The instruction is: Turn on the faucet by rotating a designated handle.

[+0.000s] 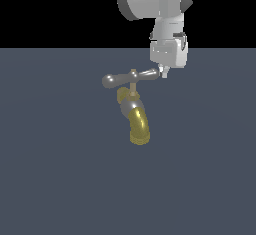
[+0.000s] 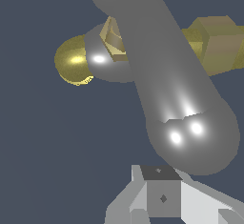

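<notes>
Exterior view: the faucet (image 1: pixel 134 114) stands on a flat grey-blue floor (image 1: pixel 50 169), roughly at the centre of the scene. Its curved brass spout (image 1: pixel 139 125) bends down toward the camera, with a grey collar (image 1: pixel 126 108) above it and a thin brass stem (image 1: pixel 133 84) rising from that. The handle (image 1: pixel 129 78), a silver bar with rounded ends, sits across the top of the stem, close to level, with the end at the exterior view's right slightly higher. The white arm (image 1: pixel 160 4) comes down from above at the exterior view's right. The gripper (image 1: pixel 163 72) hangs at the handle's right-hand end, its tip just beside or touching that end; contact cannot be confirmed. Only a small pale tip is visible below the hand, and whether the fingers are spread or closed cannot be told here.

Wrist view: the handle (image 2: pixel 167 75) fills most of the picture, running diagonally, with one bulbous end (image 2: pixel 195 132) nearest the camera. A grey finger (image 2: pixel 162 194) shows directly next to that end. The brass spout (image 2: pixel 74 61) and the grey collar (image 2: pixel 102 58) lie behind the bar. The handle's end is not between the fingers. The gap between the fingers remains undetermined.
</notes>
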Robot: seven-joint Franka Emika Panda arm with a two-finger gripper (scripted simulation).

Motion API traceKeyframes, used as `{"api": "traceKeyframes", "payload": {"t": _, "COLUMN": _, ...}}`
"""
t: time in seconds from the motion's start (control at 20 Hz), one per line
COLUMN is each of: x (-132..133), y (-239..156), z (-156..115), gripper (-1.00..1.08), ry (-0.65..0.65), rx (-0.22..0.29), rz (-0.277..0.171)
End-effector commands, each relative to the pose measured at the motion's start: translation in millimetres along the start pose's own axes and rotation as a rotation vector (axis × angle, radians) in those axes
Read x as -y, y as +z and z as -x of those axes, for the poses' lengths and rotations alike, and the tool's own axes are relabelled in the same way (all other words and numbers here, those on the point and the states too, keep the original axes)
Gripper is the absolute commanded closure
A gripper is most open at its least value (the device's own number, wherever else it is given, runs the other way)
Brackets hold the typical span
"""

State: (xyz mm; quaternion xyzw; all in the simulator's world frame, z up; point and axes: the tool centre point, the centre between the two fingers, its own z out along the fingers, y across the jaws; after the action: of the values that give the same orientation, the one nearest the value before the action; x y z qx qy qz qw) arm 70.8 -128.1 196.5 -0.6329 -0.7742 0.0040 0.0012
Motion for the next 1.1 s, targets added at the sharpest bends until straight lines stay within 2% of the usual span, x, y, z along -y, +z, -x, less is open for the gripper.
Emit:
{"api": "traceKeyframes", "payload": {"t": 0.0, "x": -7, "y": 0, "z": -7, "gripper": 1.08, "ry": -0.004, "rx": -0.001, "rz": 0.001}}
{"api": "traceKeyframes", "payload": {"t": 1.05, "x": -77, "y": -2, "z": -64, "gripper": 1.08, "ry": -0.019, "rx": -0.003, "rz": 0.008}}
